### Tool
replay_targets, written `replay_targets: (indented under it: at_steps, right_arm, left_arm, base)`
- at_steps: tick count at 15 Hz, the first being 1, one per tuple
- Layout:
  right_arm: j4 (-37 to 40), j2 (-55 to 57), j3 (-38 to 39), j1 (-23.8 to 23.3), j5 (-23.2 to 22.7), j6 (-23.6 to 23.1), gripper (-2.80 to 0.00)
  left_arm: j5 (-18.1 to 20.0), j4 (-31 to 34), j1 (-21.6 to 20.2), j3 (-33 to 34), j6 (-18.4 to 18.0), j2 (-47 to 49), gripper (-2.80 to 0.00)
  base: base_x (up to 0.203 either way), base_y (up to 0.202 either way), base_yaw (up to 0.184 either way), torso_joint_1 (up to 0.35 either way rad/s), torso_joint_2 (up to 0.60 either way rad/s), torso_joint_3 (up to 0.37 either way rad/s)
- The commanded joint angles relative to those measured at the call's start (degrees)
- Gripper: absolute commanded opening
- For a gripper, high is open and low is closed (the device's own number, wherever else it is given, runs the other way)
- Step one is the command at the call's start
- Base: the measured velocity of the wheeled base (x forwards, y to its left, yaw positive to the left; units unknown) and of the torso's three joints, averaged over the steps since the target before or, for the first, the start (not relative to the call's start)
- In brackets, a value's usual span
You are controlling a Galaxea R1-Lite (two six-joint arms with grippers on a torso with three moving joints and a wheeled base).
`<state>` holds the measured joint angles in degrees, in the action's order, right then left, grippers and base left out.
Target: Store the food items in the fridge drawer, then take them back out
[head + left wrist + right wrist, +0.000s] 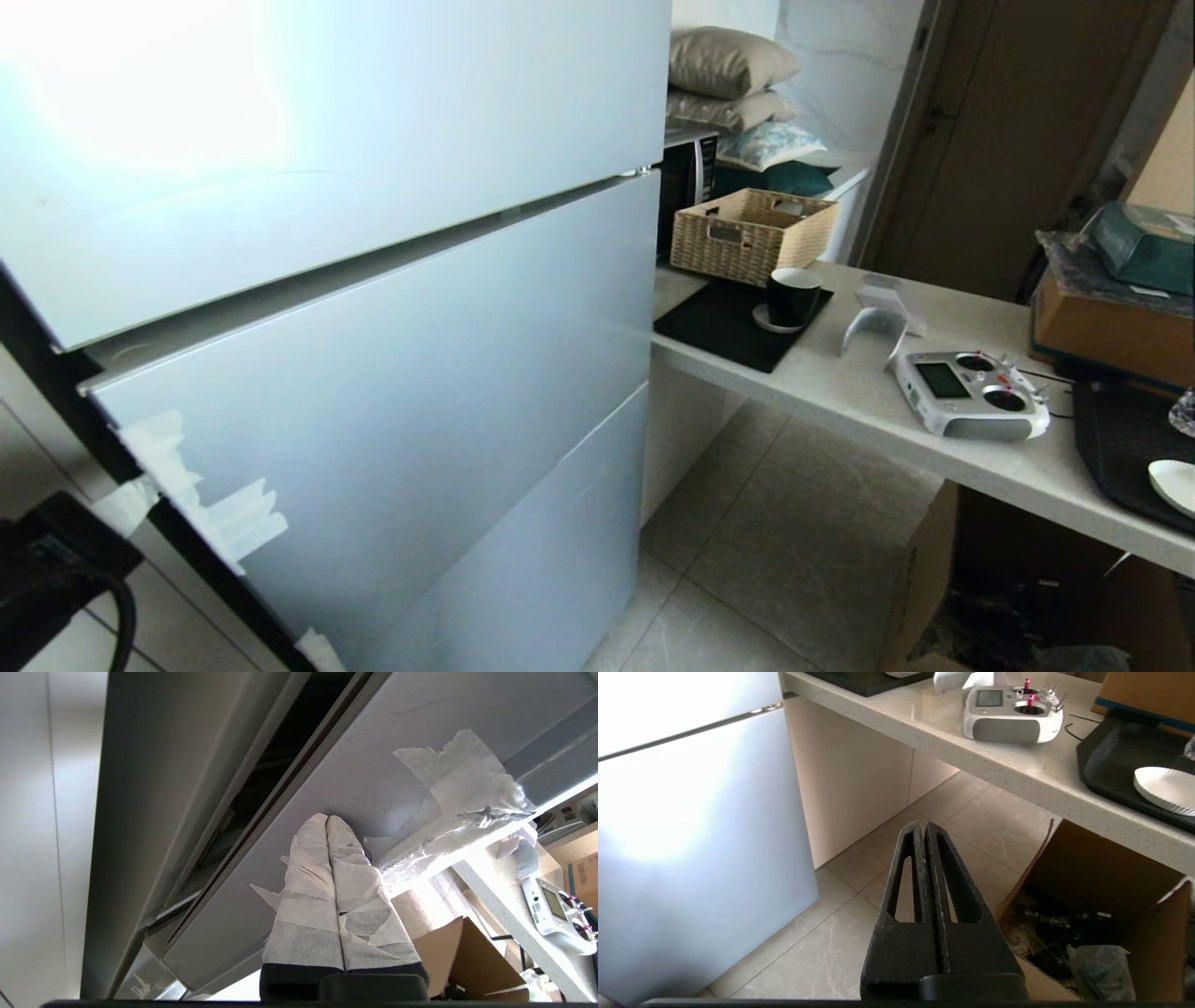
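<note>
The food items and the fridge drawer are hidden behind the fridge's pale blue front. The middle fridge door (392, 373) stands slightly ajar, with a dark gap (280, 756) along its edge. My left gripper (327, 817) is shut, with nothing between its tape-wrapped fingers. Its tips rest against the door panel (364, 765), next to torn white tape (467, 779). In the head view the left arm's black bulk (56, 579) and taped fingers show at the lower left, beside the same tape (215, 509). My right gripper (923, 823) is shut and empty, hanging over the floor tiles.
A stone counter (840, 392) runs to the right of the fridge. It carries a wicker basket (752, 233), a black cup (792, 297), a white remote controller (971, 392) and a black tray (1120, 760). An open cardboard box (1092, 905) sits beneath it.
</note>
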<state>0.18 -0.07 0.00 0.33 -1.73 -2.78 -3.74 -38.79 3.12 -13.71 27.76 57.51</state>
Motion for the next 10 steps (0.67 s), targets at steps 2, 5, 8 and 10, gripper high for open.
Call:
replay_targets:
  at_steps: [2, 5, 8, 10]
  right_arm:
    - [0.0, 0.1, 0.0, 0.0, 0.0, -0.1, -2.8]
    - [0.0, 0.1, 0.0, 0.0, 0.0, 0.0, -2.8]
    - [0.0, 0.1, 0.0, 0.0, 0.0, 0.0, -2.8]
    - [0.0, 0.1, 0.0, 0.0, 0.0, 0.0, -2.8]
  left_arm:
    - [1.7, -0.3, 1.8, 1.1, 0.1, -3.7, -2.8]
    - [8.0, 1.1, 4.4, 3.0, 0.0, -9.9, -2.8]
    - [16.8, 6.1, 7.0, 5.1, 0.1, -17.4, -2.8]
    - [24.1, 10.4, 7.9, 6.4, 0.1, -25.1, -2.8]
  base:
    - [0.0, 0.0, 0.0, 0.0, 0.0, 0.0]
    - [0.0, 0.0, 0.0, 0.0, 0.0, 0.0]
    - [0.0, 0.0, 0.0, 0.0, 0.0, 0.0]
    - [0.0, 0.0, 0.0, 0.0, 0.0, 0.0]
